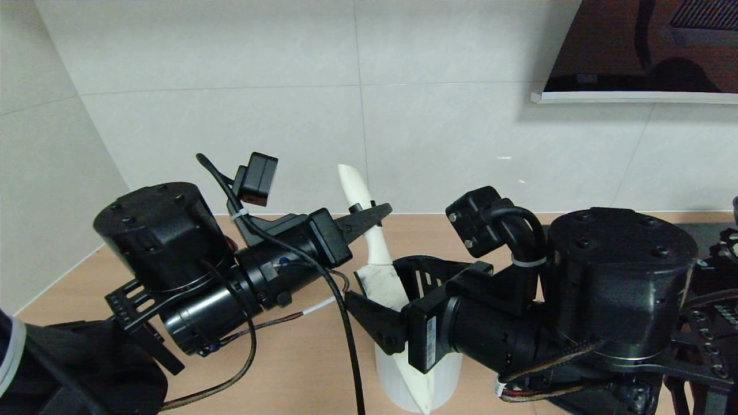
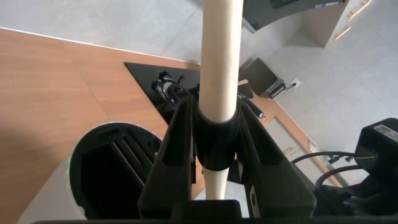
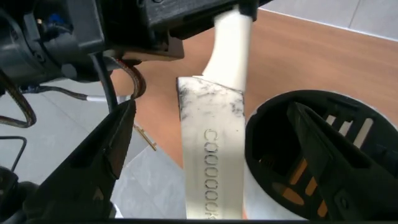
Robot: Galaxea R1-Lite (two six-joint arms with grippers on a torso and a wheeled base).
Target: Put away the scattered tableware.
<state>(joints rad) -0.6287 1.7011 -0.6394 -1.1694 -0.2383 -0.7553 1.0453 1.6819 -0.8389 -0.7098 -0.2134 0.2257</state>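
Left tool (image 1: 369, 214) clamped on the knife (image 3: 211, 130) handle, right tool (image 1: 376, 281) spread around the blade. Blade hangs outside the utensil holder's (image 1: 451, 374) near wall, so lowering probably stabs the bench (image 1: 277, 357).

Head camera: high, behind both arms, faces forward and down onto counter (image 1: 277, 369) and tiled wall (image 1: 230, 115); arms crowd foreground.
Left wrist camera: sits just behind left gripper (image 2: 214, 118), looks along its fingers, very close on knife (image 2: 219, 62) handle; holder (image 2: 56, 186) mouth and cooktop (image 2: 149, 74) beyond.
Right wrist camera: looks out between right gripper (image 3: 211, 112) fingers, close on blade.
Shared: knife and holder in all three; right wrist view also catches left gripper.
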